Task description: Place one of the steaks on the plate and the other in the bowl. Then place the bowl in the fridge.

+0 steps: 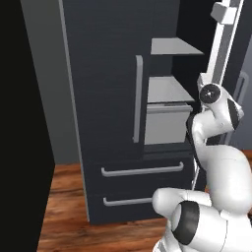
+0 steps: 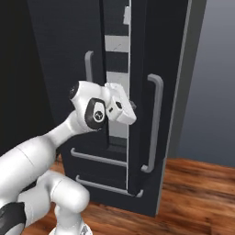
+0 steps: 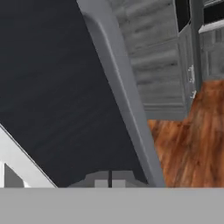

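Observation:
The fridge (image 1: 108, 74) is tall and dark charcoal. Its left door is closed, with a long silver handle (image 1: 139, 98). The right door (image 2: 156, 69) stands partly open, and pale shelves (image 1: 170, 88) and a drawer front (image 1: 167, 123) show inside. My gripper (image 2: 131, 110) sits at the gap between the doors, against the inner edge of the right door. In the hand view its tips (image 3: 109, 180) are shut together with nothing between them, facing a dark door face and a grey bar handle (image 3: 127, 100). The steaks, plate and bowl are out of view.
Two fridge drawers with horizontal bar handles (image 1: 141, 171) lie below the doors. Wood floor (image 2: 197, 193) spreads in front and to the right. A grey wall (image 2: 215, 82) stands right of the fridge, and a dark panel (image 1: 19, 123) on its left. Grey cabinets (image 3: 157, 65) show in the hand view.

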Motion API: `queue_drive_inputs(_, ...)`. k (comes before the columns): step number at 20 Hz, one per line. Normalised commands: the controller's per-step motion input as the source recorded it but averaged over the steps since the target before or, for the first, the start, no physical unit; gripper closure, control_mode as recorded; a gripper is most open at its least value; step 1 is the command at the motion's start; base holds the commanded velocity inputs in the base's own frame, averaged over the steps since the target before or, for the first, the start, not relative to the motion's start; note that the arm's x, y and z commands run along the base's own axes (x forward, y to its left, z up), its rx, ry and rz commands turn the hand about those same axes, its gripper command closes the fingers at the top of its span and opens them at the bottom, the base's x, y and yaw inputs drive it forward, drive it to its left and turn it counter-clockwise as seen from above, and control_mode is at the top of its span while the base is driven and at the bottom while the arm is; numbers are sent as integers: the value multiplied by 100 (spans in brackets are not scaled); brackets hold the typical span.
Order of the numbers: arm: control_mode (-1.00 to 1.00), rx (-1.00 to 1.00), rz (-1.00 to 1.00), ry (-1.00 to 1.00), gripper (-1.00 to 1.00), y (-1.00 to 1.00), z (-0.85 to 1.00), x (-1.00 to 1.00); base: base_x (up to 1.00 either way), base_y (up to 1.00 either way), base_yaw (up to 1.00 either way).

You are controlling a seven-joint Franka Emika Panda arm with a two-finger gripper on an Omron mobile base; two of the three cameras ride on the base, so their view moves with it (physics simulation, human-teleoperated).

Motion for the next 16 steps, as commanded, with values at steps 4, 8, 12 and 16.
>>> queue_drive_inputs(4,-100,7,-11,10,100,-100,-74,8,0,0,0)
queue_drive_inputs(8,-100,1,-13,19,100,-100,-84,56,0,0,0)
queue_drive_inputs(12,-100,1,-10,7,100,-81,-37,18,0,0,0)
queue_drive_inputs(16,-100,1,-1,-10,100,4,36,-68,0,0,0)
